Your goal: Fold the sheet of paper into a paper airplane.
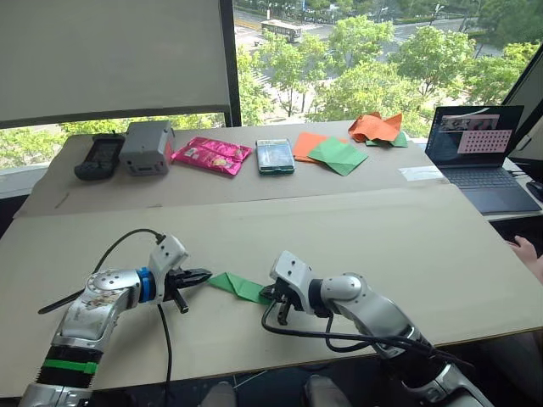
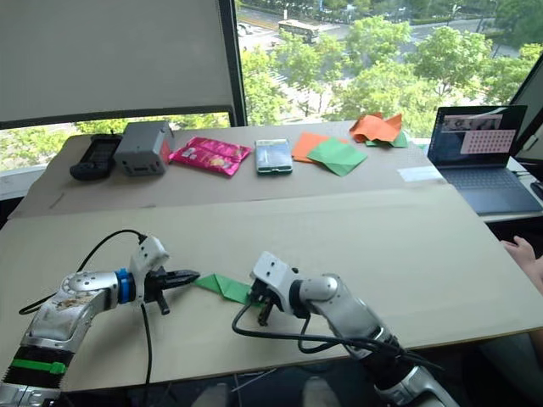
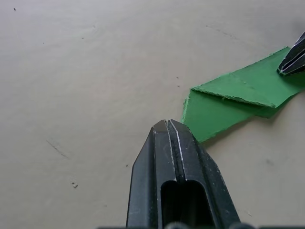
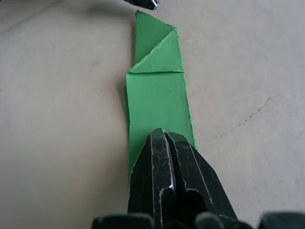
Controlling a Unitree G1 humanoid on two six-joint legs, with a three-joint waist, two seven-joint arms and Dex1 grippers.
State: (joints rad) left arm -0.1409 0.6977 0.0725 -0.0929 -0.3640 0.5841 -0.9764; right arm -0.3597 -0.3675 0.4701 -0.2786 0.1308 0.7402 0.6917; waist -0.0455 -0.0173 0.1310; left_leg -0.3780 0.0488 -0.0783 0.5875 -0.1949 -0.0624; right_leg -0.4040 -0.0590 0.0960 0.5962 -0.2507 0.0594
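Observation:
The bright green sheet of paper [image 1: 239, 287] lies flat on the near table, folded into a narrow pointed wedge of layered flaps, the shape of the paper airplane. My left gripper [image 1: 202, 275] is shut, its tip [image 3: 167, 125] just beside the wedge's left corner [image 3: 209, 114] and holding nothing. My right gripper [image 1: 270, 293] is shut too, its tip [image 4: 162, 136] resting on top of the paper's right end [image 4: 155, 95]. The paper runs under its fingers.
Along the far table stand a black controller [image 1: 100, 156], a grey box [image 1: 148, 146], a pink foil packet [image 1: 212, 154], a teal packet [image 1: 275, 155], orange and green sheets [image 1: 338, 154], crumpled orange paper [image 1: 377, 127] and a laptop [image 1: 479, 153]. A person's hand [image 1: 526, 251] is at the right edge.

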